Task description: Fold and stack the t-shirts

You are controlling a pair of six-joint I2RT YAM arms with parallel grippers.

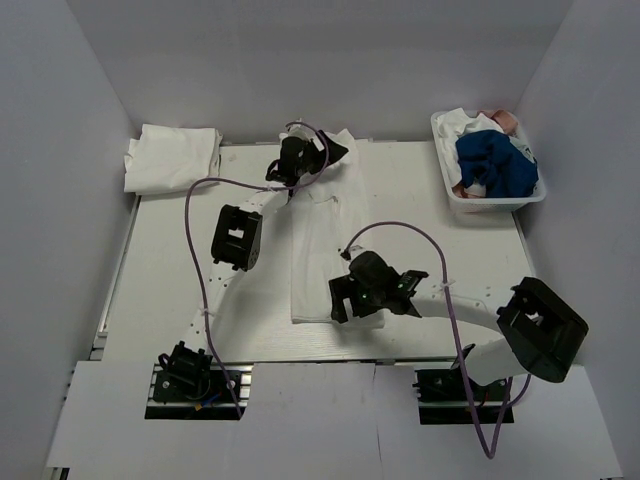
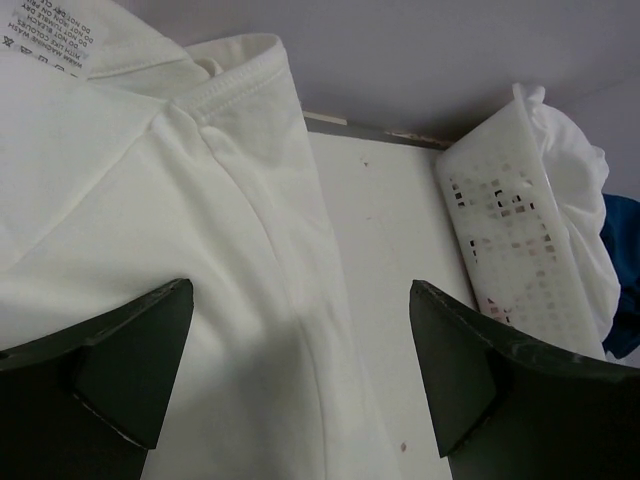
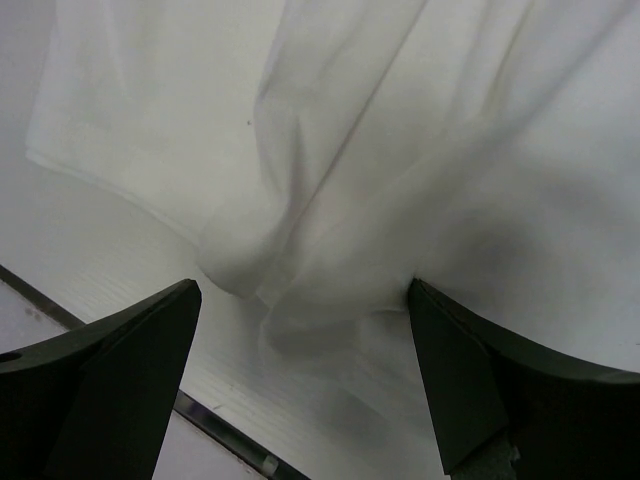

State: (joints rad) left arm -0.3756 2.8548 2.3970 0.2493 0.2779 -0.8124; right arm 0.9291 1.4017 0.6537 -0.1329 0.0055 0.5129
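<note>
**Both tools spread wide over the two ends of one t-shirt**

Nearest the arm bases, the right tool (image 3: 300,295) hangs over the near end of a white t-shirt (image 1: 318,235) that lies lengthwise down the middle of the table (image 1: 180,290). Its fingers (image 3: 120,370) stand far apart and pinch nothing. In the right wrist view a rumpled fold of the shirt's near edge (image 3: 250,260) sits in the gap between them, with bare ribbed table showing just below it. The cloth runs away from the tool in long soft creases.

From there the t-shirt stretches as a long, narrow strip toward the far side of the table, keeping almost straight as it goes.

At its far end the left tool (image 2: 300,300) is poised above the neck of the same shirt, also opened wide and gripping nothing. The left wrist view shows the ribbed collar (image 2: 240,70) ahead of the fingers (image 2: 140,360), a printed neck label (image 2: 50,45) at the upper left, and the shirt's edge passing between the two fingers.

Beyond, at the far left corner, another white t-shirt (image 1: 170,158) lies folded, well apart from both tools. At the far right stands a white perforated basket (image 1: 452,190) holding white cloth, a blue garment (image 1: 495,165) and a bit of pink fabric.
</note>
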